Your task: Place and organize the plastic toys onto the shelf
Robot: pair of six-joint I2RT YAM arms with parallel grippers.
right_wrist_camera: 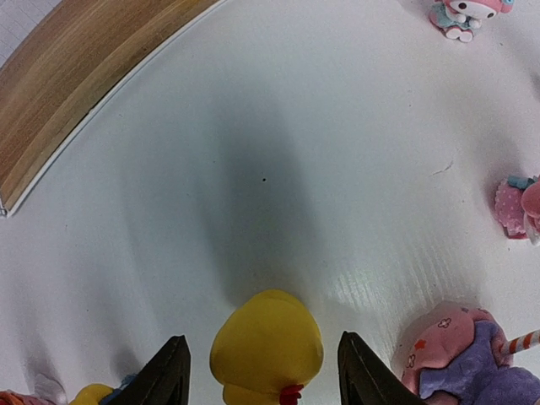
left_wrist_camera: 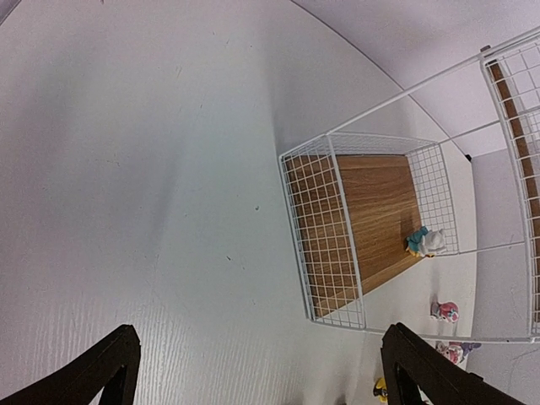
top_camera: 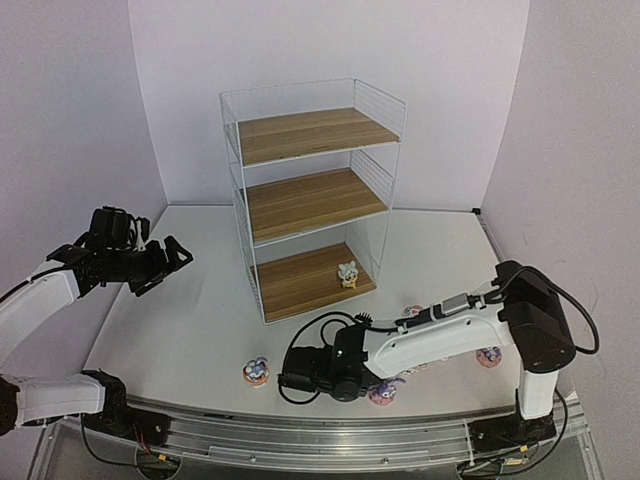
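**Right tool straddling yellow figurine; left tool raised, carrying nothing**

Right tool: spread, one finger on either side of yellow figurine. Slim gaps on both sides, so no pinch. Down low over the worktop, in front of the shelf and toward the near edge.

Yellow figurine: standing on the worktop between the fingers, hidden under the tool in the top view.

Around it in the right wrist view:
- purple bunny on a pink base, just beside the right-hand finger, not touching it
- pink-white figurine farther out, at the top
- pink toy cut off by the frame edge, too cropped to name
- scrap of yellow at lower left, too cropped to name
- corner of the bottom board at upper left

Left tool: also spread, nothing between the fingers. Raised off the worktop on the left side, aimed toward the shelf and well apart from it and from every toy.

Shelf: upright at back centre of the worktop, white wire frame with three wooden boards. One yellow-white figurine on the bottom board, upright, toward the right side.

Second purple bunny: loose on the worktop, near the front edge, left of the right tool.
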